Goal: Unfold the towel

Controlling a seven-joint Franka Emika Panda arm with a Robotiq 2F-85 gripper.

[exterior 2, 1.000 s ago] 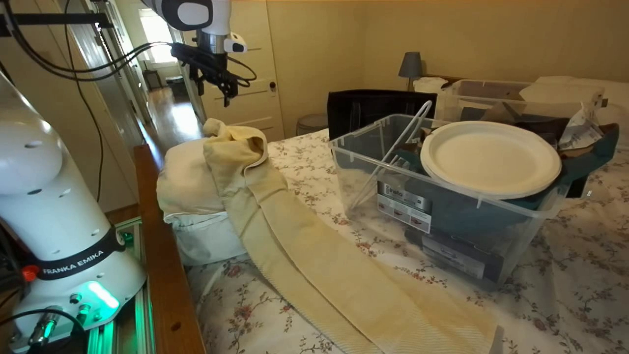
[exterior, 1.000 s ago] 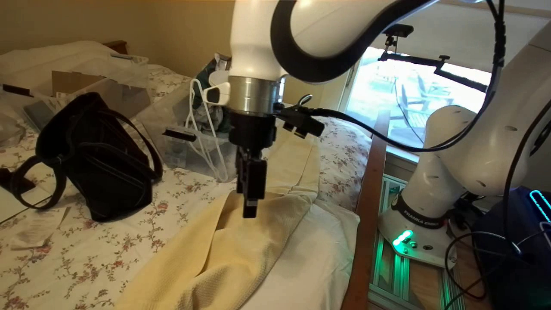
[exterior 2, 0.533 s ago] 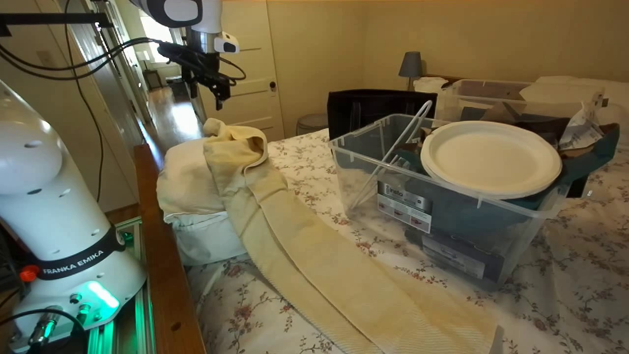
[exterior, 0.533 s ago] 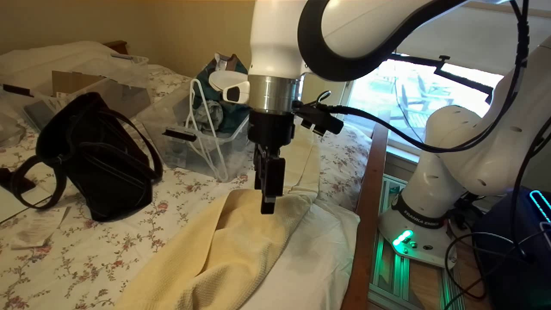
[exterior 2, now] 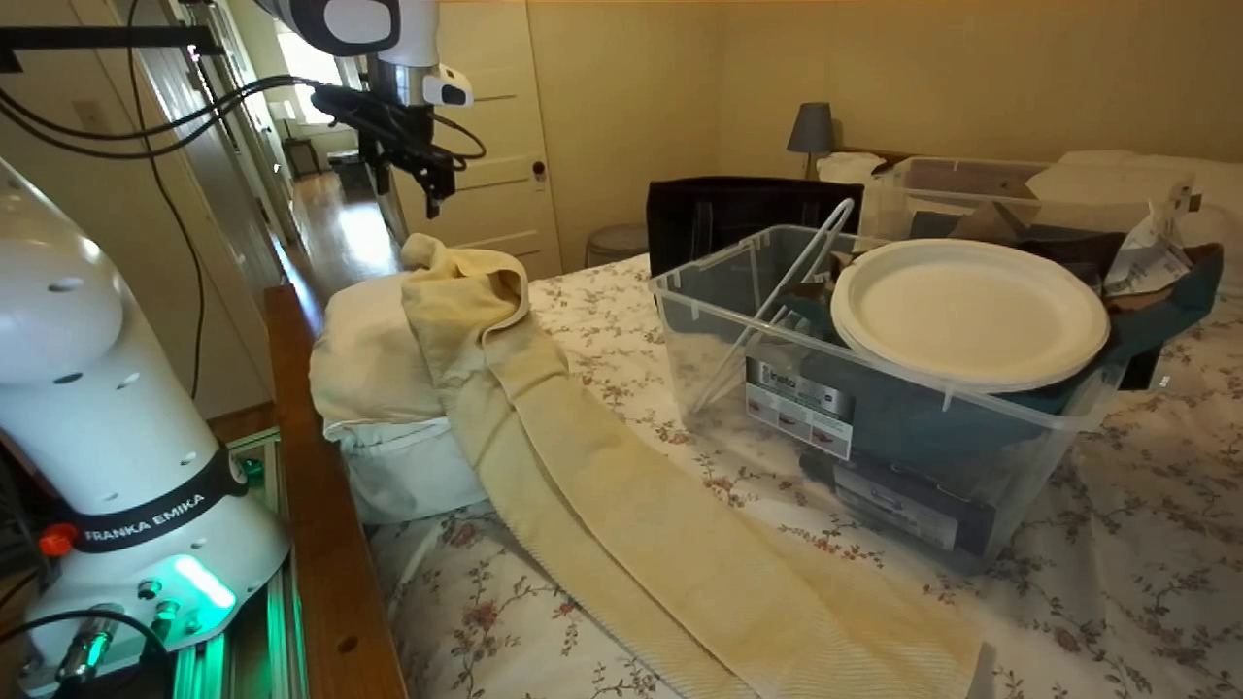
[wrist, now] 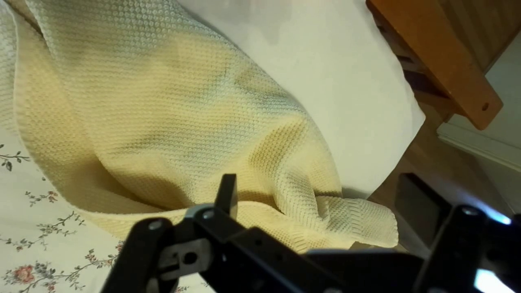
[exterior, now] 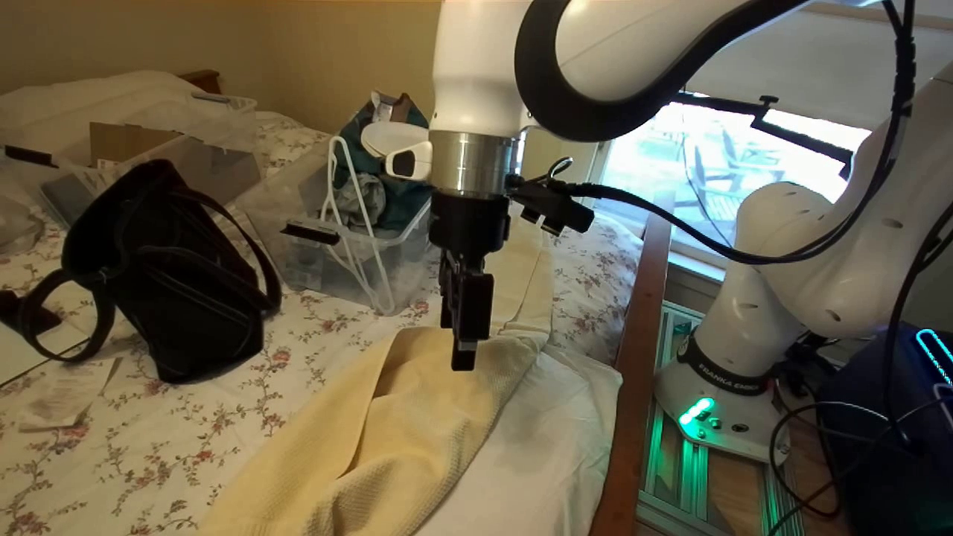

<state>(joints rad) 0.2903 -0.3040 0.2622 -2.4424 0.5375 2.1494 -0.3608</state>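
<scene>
1. The gripper [wrist: 319, 195] hung pointing down, its fingers well apart and holding nothing, presumably so they could drop astride a loose fold and pinch it.
2. The towel [wrist: 163, 114] lay below the fingertips, apparently not touching them; in the wrist view its narrow end showed in the gap between them. It looked folded lengthwise, so unfolding had probably yet to begin.
3. A white bundle [exterior 2: 398, 456], perhaps a pillow, sat under the towel's raised end, likely to offer an edge within reach.
4. The bed [exterior 2: 466, 592] carried the towel's long run, flat enough, it seemed, for spreading.
5. The bin [exterior 2: 913, 427] stood near that run, the bag [exterior: 179, 290] well apart; both were probably storage, though the bin might crowd a wide spread.
</scene>
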